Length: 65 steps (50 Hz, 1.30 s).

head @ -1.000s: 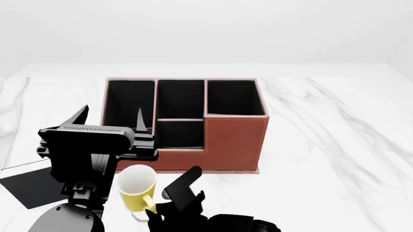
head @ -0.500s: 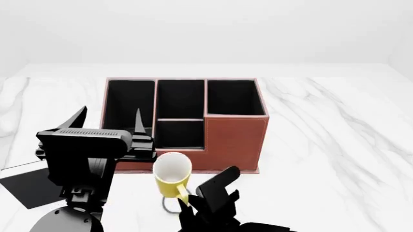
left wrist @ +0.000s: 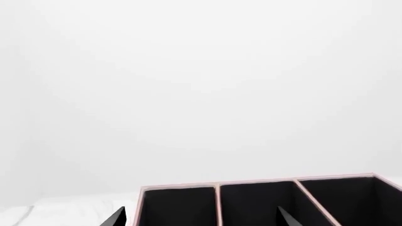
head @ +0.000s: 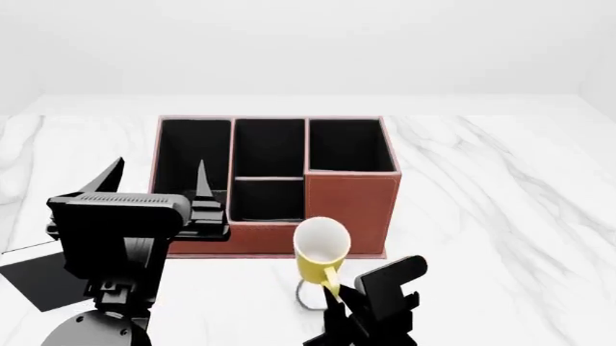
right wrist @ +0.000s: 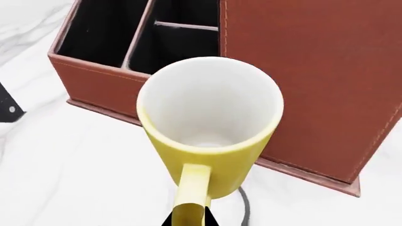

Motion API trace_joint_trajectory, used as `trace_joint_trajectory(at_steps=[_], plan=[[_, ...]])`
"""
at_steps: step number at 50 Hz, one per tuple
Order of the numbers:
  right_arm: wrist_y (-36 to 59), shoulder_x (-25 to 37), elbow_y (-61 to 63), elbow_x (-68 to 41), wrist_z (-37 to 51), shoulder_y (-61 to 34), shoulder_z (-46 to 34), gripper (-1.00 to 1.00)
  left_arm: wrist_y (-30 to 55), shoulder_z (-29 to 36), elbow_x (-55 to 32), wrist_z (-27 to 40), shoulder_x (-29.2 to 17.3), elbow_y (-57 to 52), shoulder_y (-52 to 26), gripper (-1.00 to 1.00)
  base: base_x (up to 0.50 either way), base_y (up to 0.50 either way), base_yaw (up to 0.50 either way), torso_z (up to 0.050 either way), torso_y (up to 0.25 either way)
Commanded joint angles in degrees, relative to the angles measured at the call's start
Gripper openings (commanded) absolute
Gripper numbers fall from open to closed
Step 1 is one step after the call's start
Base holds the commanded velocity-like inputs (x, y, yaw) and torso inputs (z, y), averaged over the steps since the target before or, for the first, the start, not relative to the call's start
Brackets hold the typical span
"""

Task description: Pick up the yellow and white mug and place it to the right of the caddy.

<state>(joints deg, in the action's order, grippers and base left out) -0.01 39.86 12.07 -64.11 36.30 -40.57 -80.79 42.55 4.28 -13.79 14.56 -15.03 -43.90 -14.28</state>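
Note:
The yellow and white mug (head: 319,249) hangs a little above the marble table, in front of the caddy's (head: 351,205) taller right-hand section. My right gripper (head: 339,294) is shut on the mug's yellow handle, below and in front of it. In the right wrist view the mug (right wrist: 210,136) is upright with its white inside showing, the fingers (right wrist: 188,219) pinch its handle, and the caddy's (right wrist: 314,70) reddish-brown front wall is right behind it. My left gripper (head: 159,176) is open and empty over the caddy's left front part. In the left wrist view it (left wrist: 201,221) looks across the caddy's (left wrist: 217,202) black compartments.
A flat black box (head: 34,277) lies on the table at the front left, and its corner shows in the right wrist view (right wrist: 7,106). White marble table (head: 500,216) stretches to the right of the caddy. A plain white wall is behind.
My right gripper has carried the mug to the right, from in front of the caddy's left end to in front of its tall right section. The left gripper has barely shifted.

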Motion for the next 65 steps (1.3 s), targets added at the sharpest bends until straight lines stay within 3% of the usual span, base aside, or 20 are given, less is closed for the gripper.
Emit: trace_joint_trajectory(at_steps=[1, 38, 51, 65], plan=[[-1.63, 5.97, 4.54, 1.48, 4.20, 1.63, 1.91, -1.00, 0.09, 0.08, -0.31, 0.31, -0.22, -0.07, -0.15, 1.00, 0.00, 0.00, 0.00, 0.000, 0.000], [-11.05, 20.07, 9.77, 0.10, 14.01, 8.24, 6.51, -1.00, 0.30, 0.51, -1.05, 1.39, -0.97, -0.65, -0.26, 1.00, 0.00, 0.00, 0.00, 0.000, 0.001], [-13.74, 20.04, 5.36, -2.26, 12.27, 8.30, 8.43, -1.00, -0.20, 0.64, -1.27, 1.59, -1.22, -0.43, -0.11, 1.00, 0.00, 0.00, 0.00, 0.000, 0.001], [-10.63, 15.36, -5.76, -7.95, 4.10, 3.43, 10.23, -1.00, 0.02, 0.82, -1.55, 2.03, -1.48, -0.77, -0.22, 1.00, 0.00, 0.00, 0.00, 0.000, 0.000]])
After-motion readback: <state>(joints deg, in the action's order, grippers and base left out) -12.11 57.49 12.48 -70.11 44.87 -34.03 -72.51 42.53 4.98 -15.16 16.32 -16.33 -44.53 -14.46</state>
